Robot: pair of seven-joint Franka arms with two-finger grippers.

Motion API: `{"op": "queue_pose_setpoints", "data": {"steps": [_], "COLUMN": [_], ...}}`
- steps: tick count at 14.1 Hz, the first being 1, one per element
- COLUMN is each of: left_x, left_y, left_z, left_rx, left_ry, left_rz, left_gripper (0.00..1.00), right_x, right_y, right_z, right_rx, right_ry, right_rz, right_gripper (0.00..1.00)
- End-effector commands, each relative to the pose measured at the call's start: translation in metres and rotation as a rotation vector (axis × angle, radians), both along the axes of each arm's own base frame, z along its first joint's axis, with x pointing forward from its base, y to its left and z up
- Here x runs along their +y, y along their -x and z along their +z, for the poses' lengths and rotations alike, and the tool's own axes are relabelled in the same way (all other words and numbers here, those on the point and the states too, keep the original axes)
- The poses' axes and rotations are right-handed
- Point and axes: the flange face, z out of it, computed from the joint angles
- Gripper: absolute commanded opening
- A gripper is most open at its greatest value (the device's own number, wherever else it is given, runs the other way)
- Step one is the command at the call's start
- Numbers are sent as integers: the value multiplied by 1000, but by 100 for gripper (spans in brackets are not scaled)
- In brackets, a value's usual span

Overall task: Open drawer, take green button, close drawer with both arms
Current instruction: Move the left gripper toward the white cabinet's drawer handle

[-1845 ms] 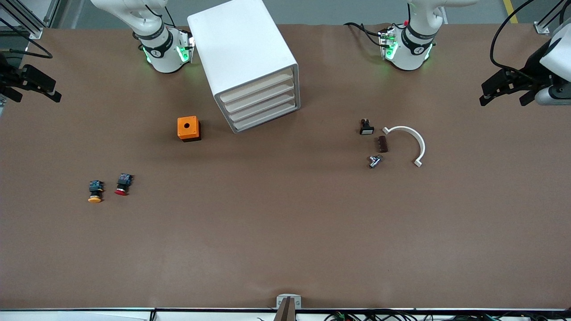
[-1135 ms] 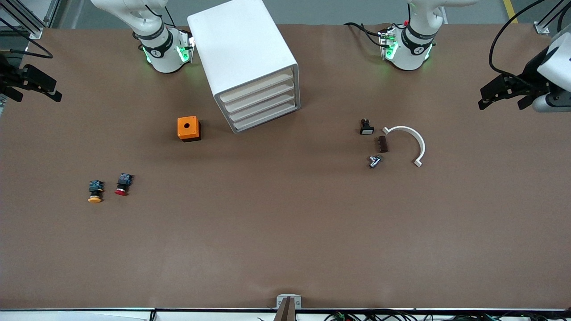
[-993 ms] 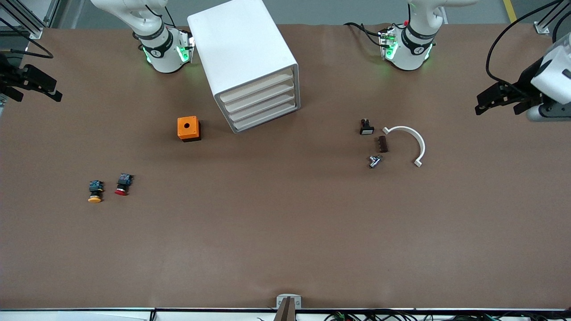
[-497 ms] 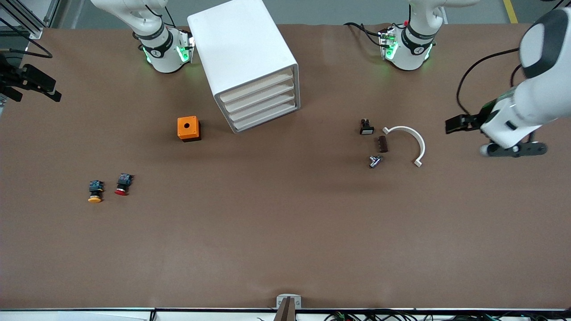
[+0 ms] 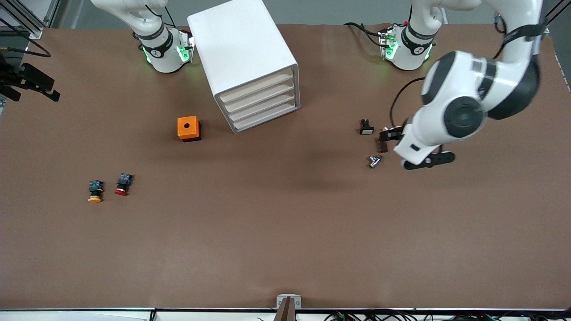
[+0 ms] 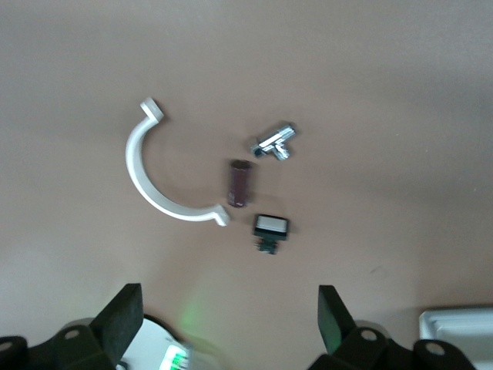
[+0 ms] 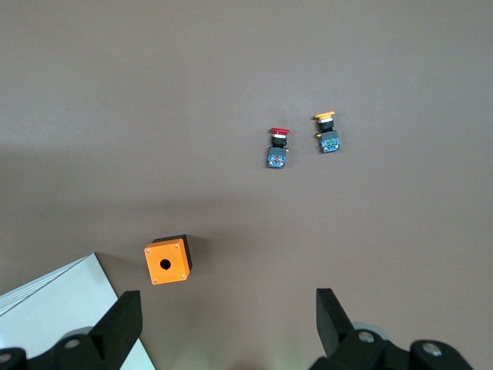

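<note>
**Inspector:** Position of the drawer?

**Assistant:** The drawer [image 5: 268,119] is the lowest of four in the white cabinet [image 5: 238,49] and sits flush with the three above it. The cabinet stands by the surface [image 5: 285,232] edge where the arm bases are, closer to the right arm's base. The green-capped button is not visible in any view.

**Inspector:** Left end effector?

**Assistant:** The left end effector [image 6: 229,312] has its fingers spread wide and holds nothing. It hangs over a cluster of small parts toward the left arm's end of the surface: a white curved clamp [image 6: 146,179], a brown block [image 6: 239,183], a metal fitting [image 6: 273,142] and a black switch with a white face [image 6: 270,228].

**Inspector:** Right end effector?

**Assistant:** The right end effector [image 7: 229,310] is likewise fully spread and empty. That arm waits, with its end effector at the surface edge at the right arm's end.

**Inspector:** Other items?

**Assistant:** An orange box [image 5: 188,128] with a round hole stands just beside the cabinet, toward the right arm's end. A red-capped button [image 5: 122,183] and a yellow-capped button [image 5: 95,191] lie side by side, apart — nearer the front camera and closer to the right arm's end edge.
</note>
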Motion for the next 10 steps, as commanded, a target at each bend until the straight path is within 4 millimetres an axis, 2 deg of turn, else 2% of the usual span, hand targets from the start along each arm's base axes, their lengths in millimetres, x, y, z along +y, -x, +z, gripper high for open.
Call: {"op": "queue_pose_setpoints", "data": {"steps": [1, 2, 4, 5, 10], "left_x": [-56, -75, -101, -115, -146], "left_y": [-7, -6, -1, -3, -15], "left_z": [-26, -37, -66, -71, -108], "left_rx": [44, 75, 133, 146, 291], "left_ry": [-69, -58, -91, -93, -120], "left_rz": [157, 233, 372, 437, 768], "left_gripper": [100, 100, 100, 100, 100], "right_x": [0, 0, 0, 0, 0], "right_y": [4, 4, 4, 4, 5], "right_z": [6, 6, 6, 6, 6], "right_rx": [-5, -5, -5, -4, -2], "right_ry": [-1, -1, -1, -1, -2], "right_rz": [10, 11, 11, 11, 11], "right_gripper": [100, 100, 100, 100, 100]}}
